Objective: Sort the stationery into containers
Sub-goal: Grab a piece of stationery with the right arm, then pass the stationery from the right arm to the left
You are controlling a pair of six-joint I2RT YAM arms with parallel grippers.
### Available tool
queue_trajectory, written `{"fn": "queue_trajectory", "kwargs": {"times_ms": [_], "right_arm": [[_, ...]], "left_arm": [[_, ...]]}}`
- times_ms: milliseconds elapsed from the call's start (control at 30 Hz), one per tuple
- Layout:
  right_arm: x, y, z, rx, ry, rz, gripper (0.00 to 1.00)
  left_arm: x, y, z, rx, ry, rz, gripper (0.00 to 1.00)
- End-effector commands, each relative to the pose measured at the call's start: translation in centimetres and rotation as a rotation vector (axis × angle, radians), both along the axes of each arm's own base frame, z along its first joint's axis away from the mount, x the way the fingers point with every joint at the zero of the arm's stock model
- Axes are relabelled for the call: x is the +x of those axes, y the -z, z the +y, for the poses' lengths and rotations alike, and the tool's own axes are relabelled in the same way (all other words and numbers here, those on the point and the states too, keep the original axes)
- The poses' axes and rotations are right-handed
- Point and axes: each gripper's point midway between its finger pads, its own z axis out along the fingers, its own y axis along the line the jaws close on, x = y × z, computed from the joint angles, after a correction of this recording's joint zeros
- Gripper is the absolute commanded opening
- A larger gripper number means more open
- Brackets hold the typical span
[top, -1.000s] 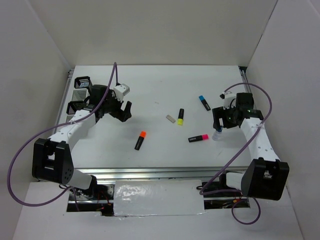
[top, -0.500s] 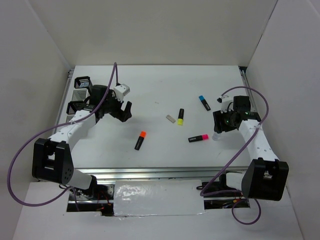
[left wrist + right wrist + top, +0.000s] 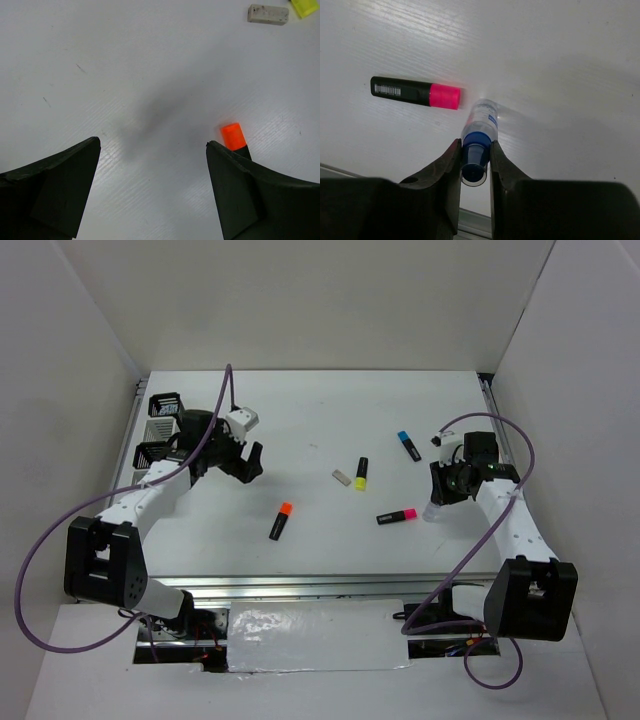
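Observation:
My right gripper (image 3: 474, 150) is shut on the blue cap of a small blue-white pot (image 3: 481, 122), whose base rests on the table beside the pink-capped highlighter (image 3: 415, 92). From above, this gripper (image 3: 438, 498) and pot (image 3: 432, 511) sit at the right, with the pink highlighter (image 3: 397, 516) just to their left. Blue (image 3: 408, 446), yellow (image 3: 361, 473) and orange (image 3: 281, 521) highlighters and a beige eraser (image 3: 342, 477) lie loose on the table. My left gripper (image 3: 248, 465) hangs open and holds nothing, near the containers (image 3: 163, 407). In the left wrist view the open left gripper (image 3: 152, 145) is above bare table, the orange cap (image 3: 232, 136) beside its right finger.
The containers stand in a row at the left edge: black mesh cups (image 3: 150, 452) and a white slatted one (image 3: 160, 428). Purple cables (image 3: 50, 540) loop from both arms. White walls enclose the table on three sides; a metal rail (image 3: 300, 585) runs along the near edge.
My right gripper has closed on the pot and shifted slightly toward the pink highlighter. The left arm has stayed still.

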Motion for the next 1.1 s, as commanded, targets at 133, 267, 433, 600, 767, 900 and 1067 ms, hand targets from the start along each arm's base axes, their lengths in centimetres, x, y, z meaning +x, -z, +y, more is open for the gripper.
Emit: {"fn": "queue_trajectory", "kwargs": {"times_ms": [133,267,433,600,767,900,1067], "right_arm": [[0.9,-1.7,0.9,0.011,-0.037,-0.039,0.0],[1.8,-3.8,2.0,0.034,-0.081,-0.085,0.0],[3.2,-7.8,4.5,0.065,-0.209,-0.153,0.0],[4.2,-10.9,8.5,0.1,-0.352,-0.17,0.0],[3.7,-11.9,13.4,0.121,-0.48,-0.168,0.0],[3.4,-12.2,16.7,0.167,-0.524,-0.133,0.0],[3.4,-12.8,20.7,0.268,-0.503,-0.088,0.0]], "left_arm": [[0.7,-2.1,-0.5,-0.081,0.03,-0.063,0.99],[0.1,-2.9,-1.1,-0.131,0.081,-0.091,0.99],[-1.2,-4.8,-3.3,-0.233,0.215,-0.131,0.99],[-2.1,-8.4,-8.0,-0.317,0.376,-0.202,0.92],[-4.6,-10.7,-13.3,-0.343,0.544,-0.258,0.87],[-5.5,-12.0,-15.8,-0.342,0.565,-0.33,0.83],[-6.0,-12.0,-17.5,-0.326,0.502,-0.395,0.8]]}}
